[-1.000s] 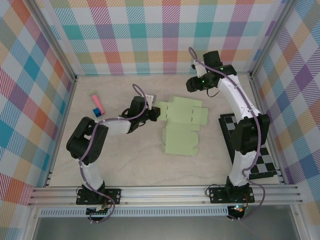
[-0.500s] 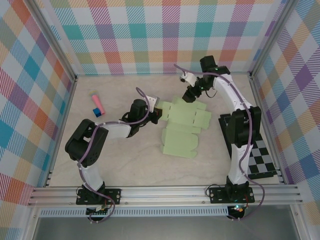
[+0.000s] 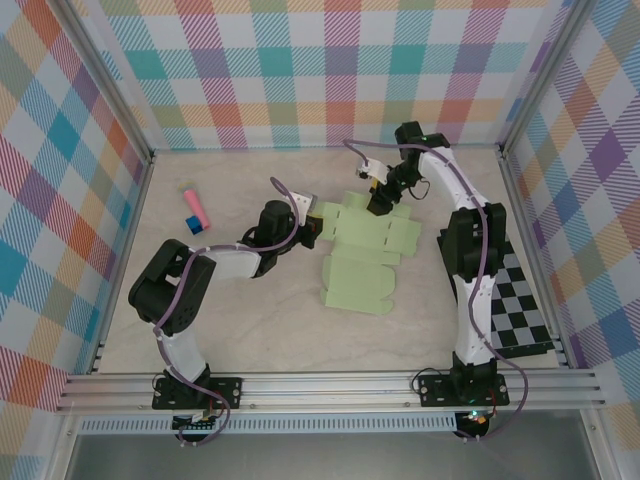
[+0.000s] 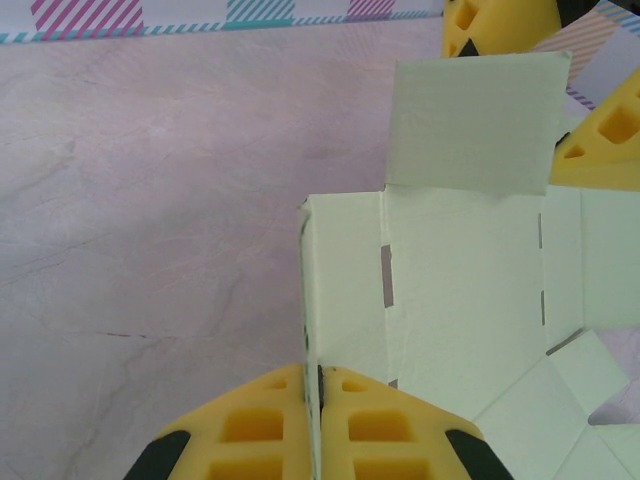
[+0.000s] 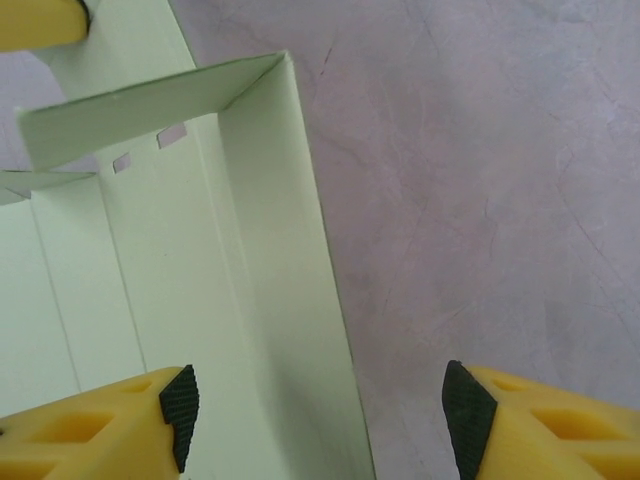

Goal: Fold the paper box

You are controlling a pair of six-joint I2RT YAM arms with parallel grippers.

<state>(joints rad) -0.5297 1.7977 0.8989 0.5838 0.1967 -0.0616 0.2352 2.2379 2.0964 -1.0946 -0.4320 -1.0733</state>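
We judge the fold to be at an early step: the paper box (image 3: 360, 282) is mostly a flat tabbed sheet in the middle of the counter (image 3: 250, 325), with only its edge flaps lifted. The left claw (image 3: 312, 222) sits at the sheet's left edge. In its wrist view it (image 4: 320, 425) is closed on a side flap that stands upright from the card (image 4: 460, 290). The right claw (image 3: 380, 200) is at the sheet's upper edge. Its wrist view shows it (image 5: 325, 420) open, one finger (image 5: 180, 415) over the card (image 5: 150, 280) and the other over bare counter, straddling a raised wall without touching it.

The next move, as we read it, calls for the right claw to close on that wall or push it upright along its crease while the left keeps its flap pinned. The card is thin, so a gentle squeeze seems wise.

A second ago the right claw hung in the upper right, clear of the sheet. It has since swung down and left onto the upper edge. The left claw has stayed clamped throughout.
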